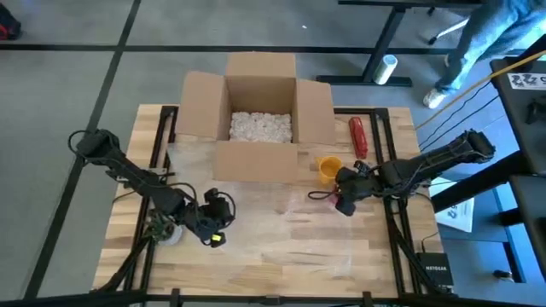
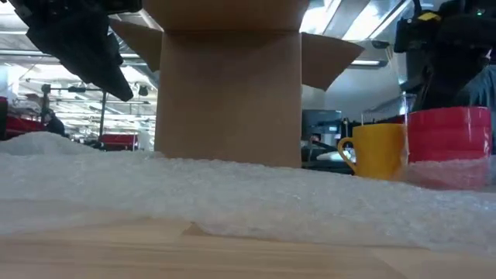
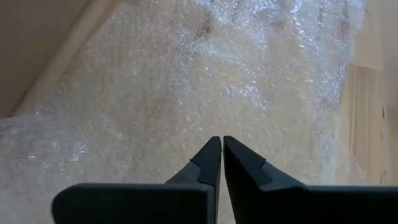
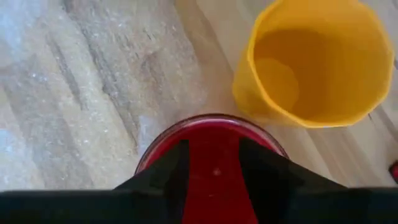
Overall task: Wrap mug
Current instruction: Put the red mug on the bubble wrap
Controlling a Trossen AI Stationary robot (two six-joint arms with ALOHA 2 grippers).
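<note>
the yellow mug (image 1: 328, 168) stands upright and empty on the tabletop (image 1: 281, 264), just in front of the right front corner of the open cardboard box (image 1: 260, 119). the box sits at the back centre of the tabletop, flaps out, with white packing fill (image 1: 260, 126) inside. a sheet of bubble wrap (image 1: 281, 234) lies flat across the tabletop in front of the box; the low view shows its near edge as a pale bumpy layer (image 2: 232, 194).

right hand (image 1: 345, 203): positioned just in front of the mug, near the right edge of the bubble wrap. its fingers (image 4: 261, 174) are apart over the mouth of a red cup-like object (image 4: 214, 155). in the right wrist view the mug (image 4: 317, 62) is close beyond the red object; whether the two touch cannot be told. the low view shows the mug (image 2: 376, 151) with its handle turned toward the box, and the red object (image 2: 449, 143) beside it.

left hand (image 1: 213, 230): held over the front left part of the bubble wrap. its fingers (image 3: 208, 162) are pressed together, with nothing visible between them.

a red tool (image 1: 358, 136) lies on the tabletop to the right of the box. a person (image 1: 486, 34) stands beyond the table's far right corner.
</note>
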